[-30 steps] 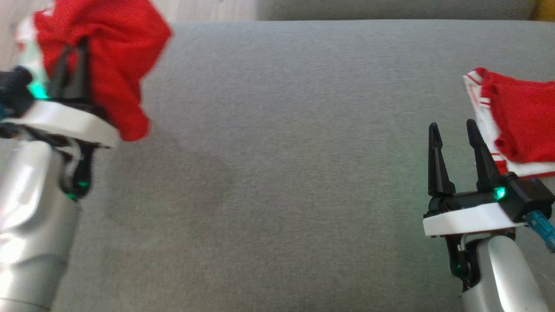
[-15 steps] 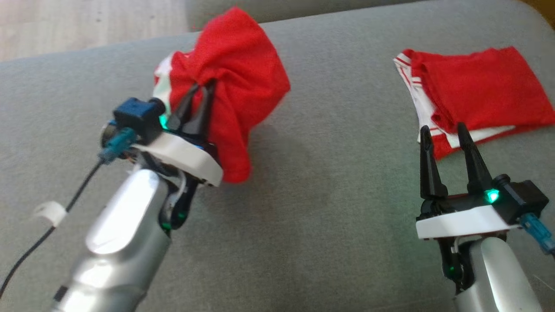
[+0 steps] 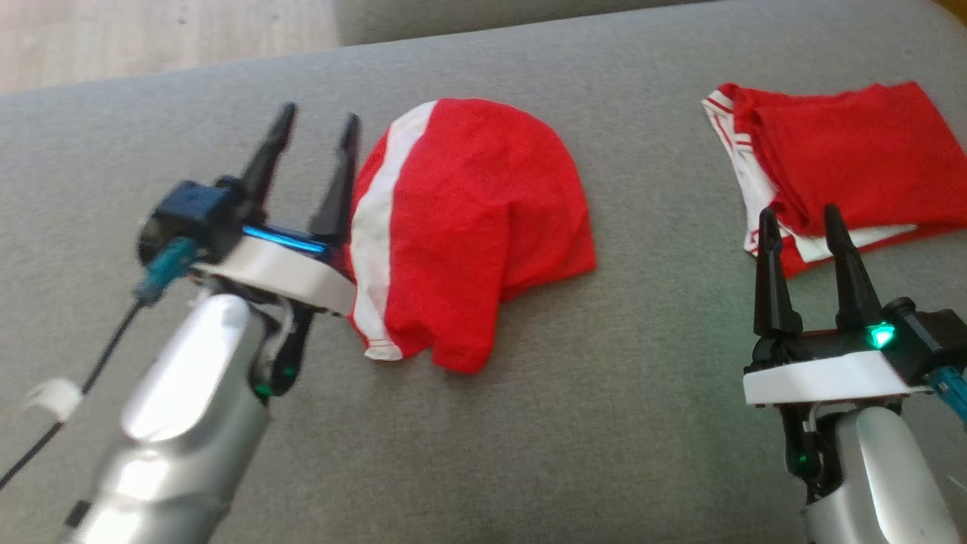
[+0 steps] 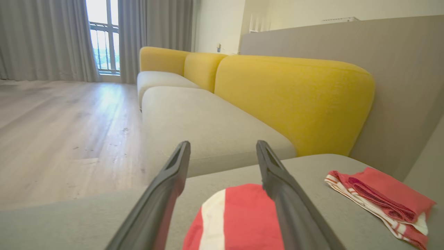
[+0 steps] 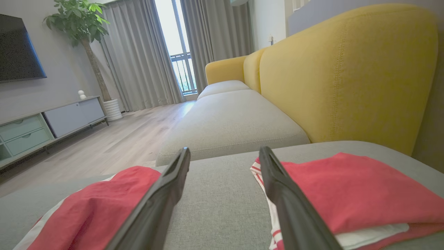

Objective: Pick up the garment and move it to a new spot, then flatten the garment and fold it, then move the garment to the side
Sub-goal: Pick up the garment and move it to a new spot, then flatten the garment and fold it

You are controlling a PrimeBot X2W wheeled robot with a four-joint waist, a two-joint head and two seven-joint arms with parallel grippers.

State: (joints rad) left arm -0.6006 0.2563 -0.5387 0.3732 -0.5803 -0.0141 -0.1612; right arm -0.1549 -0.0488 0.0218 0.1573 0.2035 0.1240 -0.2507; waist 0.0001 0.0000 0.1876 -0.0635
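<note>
Head view: right gripper (image 3: pixel 799 214) at near right edge of grey seat cushion (image 3: pixel 604 393), fingers spread, empty. Left gripper (image 3: pixel 319 117) spread too, empty, just beside the crumpled red-and-white garment (image 3: pixel 468 227) mid-cushion. Folded red garment (image 3: pixel 854 151) lies at far right corner.

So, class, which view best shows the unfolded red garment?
The head view: the garment lies whole on the grey cushion, nearly all its outline visible. The left wrist view catches just one end, the right wrist view a low, cropped part.
</note>
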